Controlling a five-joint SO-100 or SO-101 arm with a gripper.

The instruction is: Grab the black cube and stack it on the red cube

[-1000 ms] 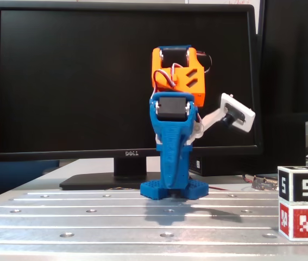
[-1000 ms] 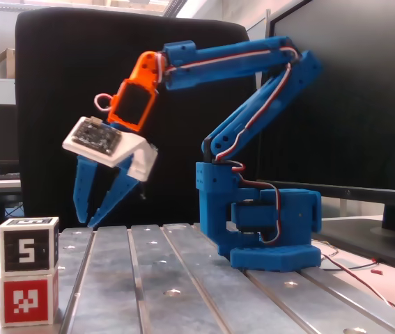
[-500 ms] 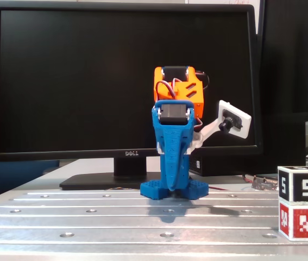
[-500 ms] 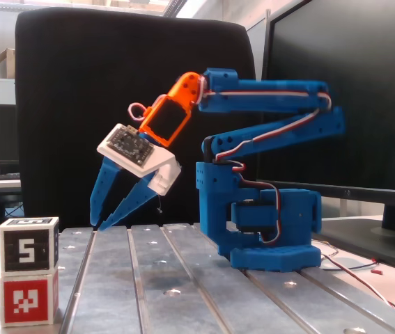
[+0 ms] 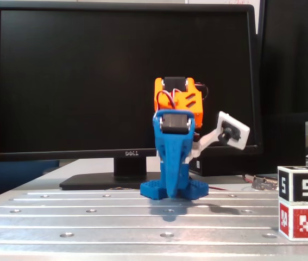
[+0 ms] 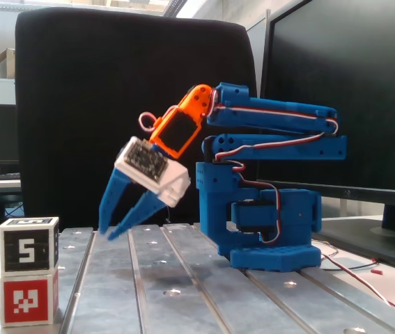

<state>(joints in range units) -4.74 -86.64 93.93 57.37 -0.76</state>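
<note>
The black cube (image 5: 301, 185) with a white "5" sits squarely on top of the red cube (image 5: 302, 220) at the table's front right in a fixed view. In another fixed view the same stack stands at the front left, black cube (image 6: 28, 243) on red cube (image 6: 28, 299). My blue gripper (image 6: 106, 233) points down at the table, its tips close together and empty, a short way right of the stack and not touching it. Seen head-on, the gripper (image 5: 171, 190) hangs in front of the arm's base.
The grooved metal table (image 5: 115, 217) has screw holes. A Dell monitor (image 5: 124, 81) stands behind the arm. A black chair back (image 6: 113, 104) and another monitor (image 6: 350, 90) stand behind. The blue arm base (image 6: 274, 236) stands at the table's back edge; loose wires (image 6: 364, 275) lie beside it.
</note>
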